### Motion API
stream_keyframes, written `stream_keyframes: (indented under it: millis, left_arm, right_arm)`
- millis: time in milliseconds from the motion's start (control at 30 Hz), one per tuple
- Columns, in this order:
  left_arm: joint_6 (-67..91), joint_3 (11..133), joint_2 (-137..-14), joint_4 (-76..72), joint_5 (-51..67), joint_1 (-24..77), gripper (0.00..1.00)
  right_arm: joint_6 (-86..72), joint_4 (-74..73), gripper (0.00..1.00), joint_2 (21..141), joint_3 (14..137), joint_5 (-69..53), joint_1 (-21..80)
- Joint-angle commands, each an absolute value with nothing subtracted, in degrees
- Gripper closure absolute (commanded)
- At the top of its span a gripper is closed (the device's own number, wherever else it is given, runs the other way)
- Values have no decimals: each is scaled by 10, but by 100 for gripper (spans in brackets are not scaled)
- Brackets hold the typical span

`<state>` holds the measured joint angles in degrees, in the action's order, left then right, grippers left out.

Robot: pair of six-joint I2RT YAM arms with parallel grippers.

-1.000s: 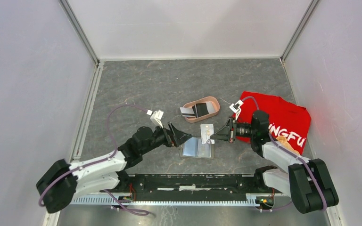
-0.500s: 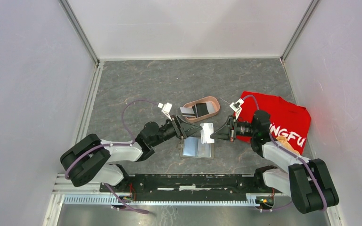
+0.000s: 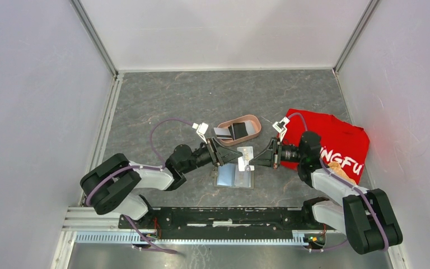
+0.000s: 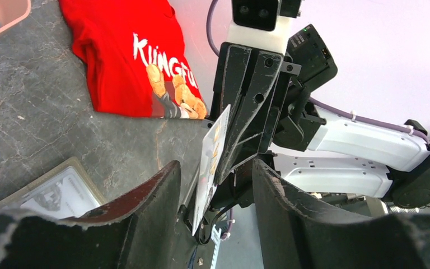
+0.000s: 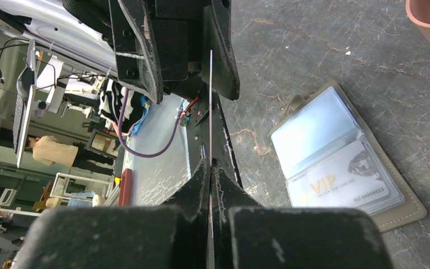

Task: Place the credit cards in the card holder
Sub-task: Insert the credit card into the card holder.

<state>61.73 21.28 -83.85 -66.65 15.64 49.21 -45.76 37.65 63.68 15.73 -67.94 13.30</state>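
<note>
Bench [image 3: 162, 95] top is dark grey, stone-look with pale veining, matte finish. You're boxed in on three sides by the back wall [image 3: 224, 33], left wall [image 3: 28, 112] and right wall [image 3: 409, 73], all plain pale panels. Bare metal posts run up both back corners: left post [image 3: 95, 38], right post [image 3: 357, 35]. A metal strip [image 3: 103, 129] runs along the bench's left edge. At the near edge you have a black rail [image 3: 224, 216], then a slotted aluminium extrusion [image 3: 201, 238] in front of it. Light is soft and even, no hard shadows, with a faint pink cast on the right wall. Past the near edge, your right wrist view catches a cluttered room [image 5: 11, 185], out of focus, with a person in a beige top [image 5: 47, 150].
</note>
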Motion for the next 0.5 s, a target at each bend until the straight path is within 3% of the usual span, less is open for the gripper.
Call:
stream_keyframes:
  millis: [0,100,200,233,367,467]
  left_arm:
    - [647,227,-854,-732,186,496,47]
    - [669,224,-879,-779,198,503,60]
    - [698,208,-906,-847,203,504,94]
    - [705,197,-908,-872,201,504,98]
    - [684,168,-875,-869,180,504,98]
    - [649,154,-818,-809,168,504,98]
  right_arm:
    - [-464,409,100,634,165,-688,137]
    - [-477,421,100,643,167,-689,141]
    - [-479,422,100,643,166,-692,143]
    - [-477,419,100,638,163,-691,144]
    - [-373,297,100,625,185,-690,146]
    - [-310,242,79,634,200,-690,146]
